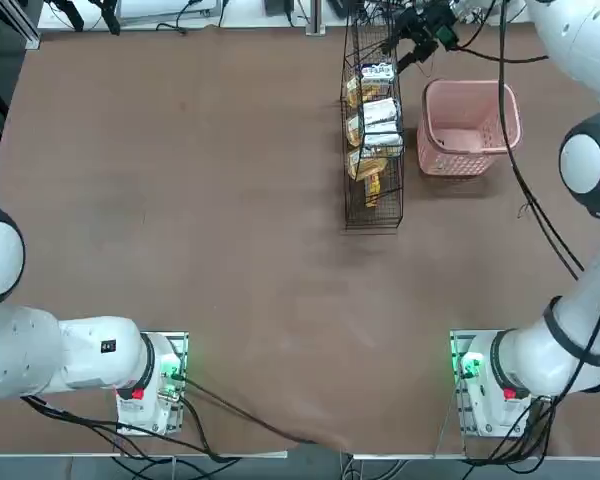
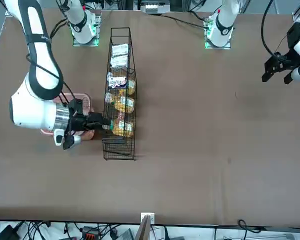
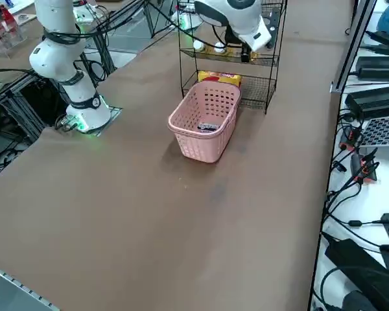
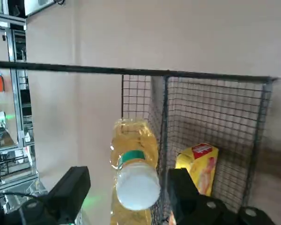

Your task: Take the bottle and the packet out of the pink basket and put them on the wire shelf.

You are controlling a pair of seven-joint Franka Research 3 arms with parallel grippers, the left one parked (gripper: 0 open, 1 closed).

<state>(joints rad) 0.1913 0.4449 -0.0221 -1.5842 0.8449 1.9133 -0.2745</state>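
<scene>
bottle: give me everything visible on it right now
The bottle is small, clear plastic by the look, filled with amber-yellow liquid, with a white cap and a green band below it. In the wrist view it sits between the open fingers of the right gripper, neither visibly touching it, cap toward the camera. It is on an upper tier of the wire shelf, out of the pink basket. A yellow packet sits behind the mesh beside it.

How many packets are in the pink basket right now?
1: a small white dark-printed packet lies on the floor of the pale pink lattice plastic basket. The open right claw is at the black wire shelf.
</scene>
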